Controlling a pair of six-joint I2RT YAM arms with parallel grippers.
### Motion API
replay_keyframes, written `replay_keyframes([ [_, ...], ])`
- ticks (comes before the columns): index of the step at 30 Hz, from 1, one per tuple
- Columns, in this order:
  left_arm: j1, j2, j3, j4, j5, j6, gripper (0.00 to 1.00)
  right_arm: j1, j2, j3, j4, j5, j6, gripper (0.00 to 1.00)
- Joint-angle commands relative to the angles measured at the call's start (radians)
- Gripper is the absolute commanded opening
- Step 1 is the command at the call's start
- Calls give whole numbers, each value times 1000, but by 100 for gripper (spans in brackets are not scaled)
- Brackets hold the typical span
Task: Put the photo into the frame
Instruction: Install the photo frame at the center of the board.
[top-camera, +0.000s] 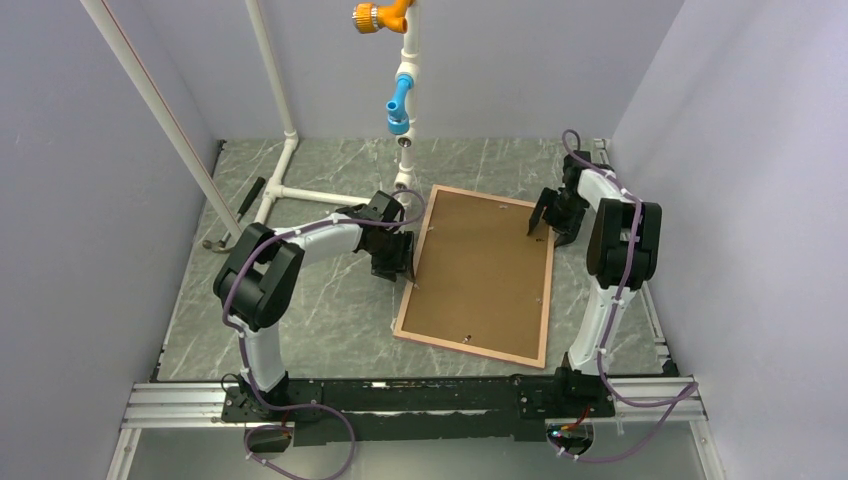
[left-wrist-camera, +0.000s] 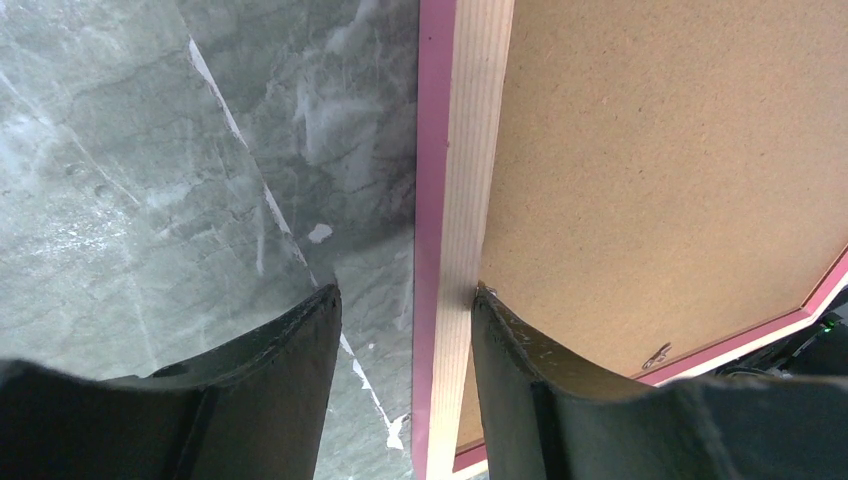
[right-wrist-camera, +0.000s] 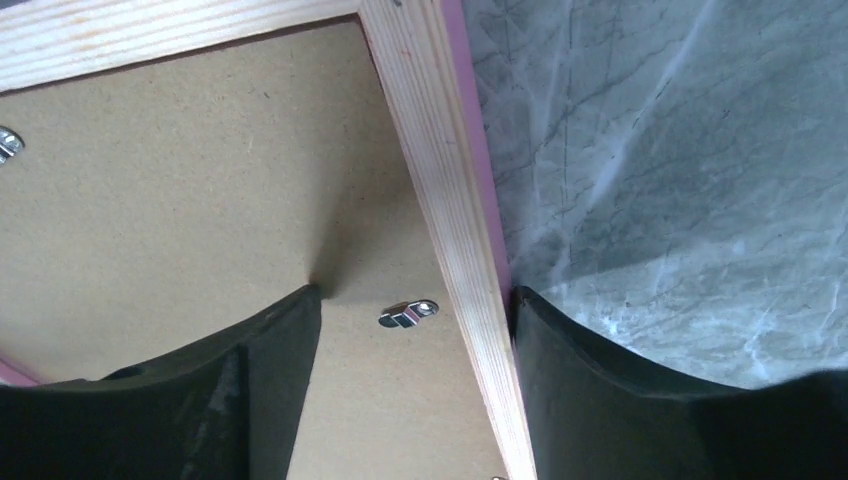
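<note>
The frame (top-camera: 547, 300) lies flat on the table (top-camera: 330, 300) with its face down. Its wood back is up, and a brown board (top-camera: 480, 270) fills it. The photo is not in sight in any of the 3 views. It may be under the board, but I cannot tell.

The long sides of the frame run from the far end of the table toward the robot. The near end leans a little to the left. The frame sits between the 2 arms.

The left gripper (left-wrist-camera: 405, 292) is at the left long side, about halfway along. Its 2 fingers stand apart, 1 on each side of the wood bar. The inner finger touches the bar. The outer finger has a strip of table between it and the pink edge. It grips nothing.

The right gripper (right-wrist-camera: 415, 290) is at the right long side, near the far corner. Its fingers are spread too. 1 is over the board and 1 is by the pink outer edge. A small metal clip (right-wrist-camera: 408, 314) lies between them, just beside the bar. Nothing is pinched.

Both arms are right at the frame. I think the next move is a squeeze, so each gripper has to close sideways, across its long side.
</note>
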Motion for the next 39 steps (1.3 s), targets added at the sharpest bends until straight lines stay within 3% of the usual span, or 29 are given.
replay_keyframes([
  [1,3,24,19,3,7,18,55,4,10,-6,14,69,9,62],
  [3,3,26,19,8,9,18,55,3,-1,-22,13,93,4,50],
  [5,4,28,21,5,10,19,55,4,-11,-33,4,103,-4,44],
  [19,4,25,4,19,8,9,55,29,-55,-69,-29,158,-29,38],
  [28,4,17,-4,23,6,6,55,63,-60,-46,-66,290,-49,1],
  [34,4,6,-5,21,-1,5,55,104,-66,-20,-86,415,-58,0],
  [37,3,-1,-3,17,-8,8,55,104,-77,-19,-71,363,-65,0],
  [39,4,-9,0,20,-9,10,55,104,-93,-24,-58,328,-63,21],
])
